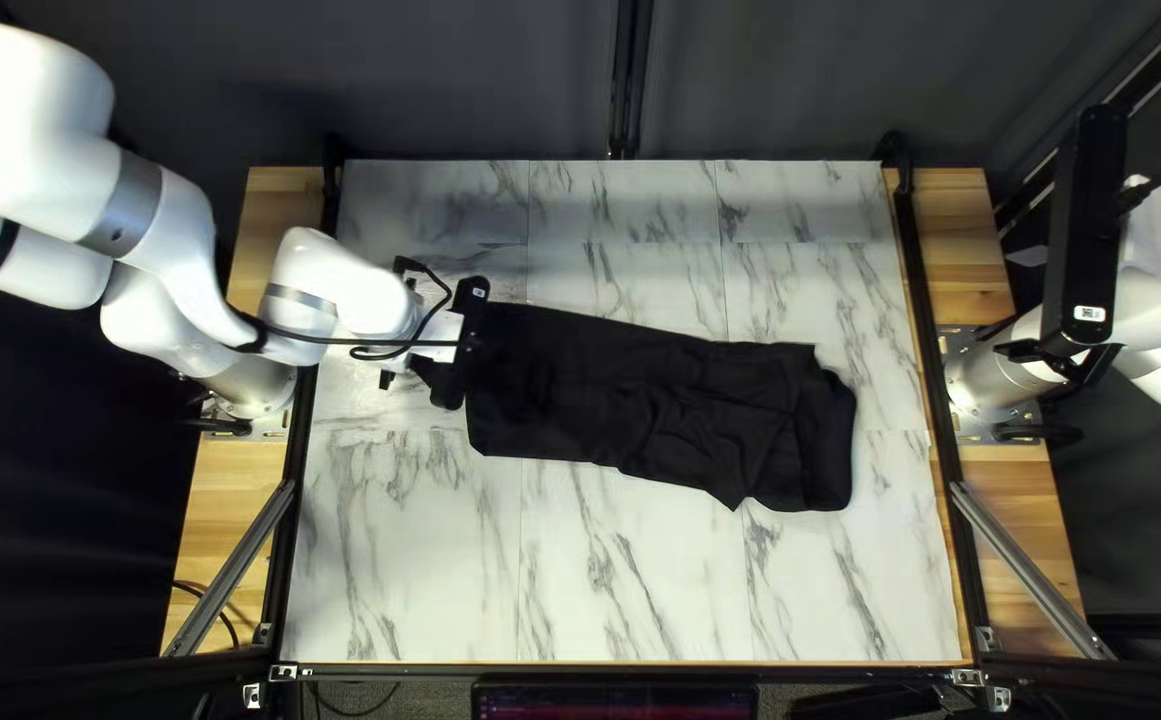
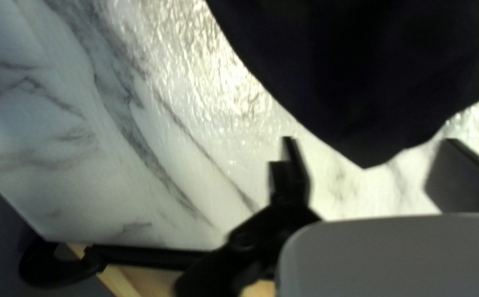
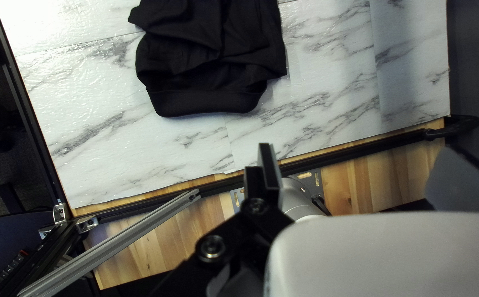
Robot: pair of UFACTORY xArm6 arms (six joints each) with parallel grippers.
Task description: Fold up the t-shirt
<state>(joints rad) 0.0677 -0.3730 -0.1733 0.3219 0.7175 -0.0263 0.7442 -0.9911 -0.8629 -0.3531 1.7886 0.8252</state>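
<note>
Spread wide, the two black fingers (image 3: pixel 268 170) of the right hand (image 1: pixel 1024 304) stand closest to their own wrist camera, holding nothing, raised over the wooden strip (image 3: pixel 355 190) at the worktop's (image 1: pixel 634 587) right end, near the metal base (image 1: pixel 987 380) of that arm. The left arm (image 1: pixel 160 214) reaches in over the left end of the worktop, and the left hand (image 1: pixel 407 327) is likewise spread, with no cloth pinched; in its wrist view a pointed edge of the black t-shirt (image 1: pixel 607 387) shows between the fingers, neither finger touching it. The t-shirt lies on the marble-patterned worktop as a long, narrow bundle, running from beside the left hand to well right of the middle, its right part sitting somewhat nearer the near edge. Its left half looks fairly smooth, while the right half is rumpled, with creases running along it and a small corner (image 1: pixel 736 502) jutting out on the near side. At the right end the right wrist view shows a smooth band (image 3: pixel 206 103) of the cloth, rounded at its corners. A dark curtain (image 1: pixel 794 80) hangs behind the far edge, and a screen (image 1: pixel 614 703) sits just beyond the near edge.
</note>
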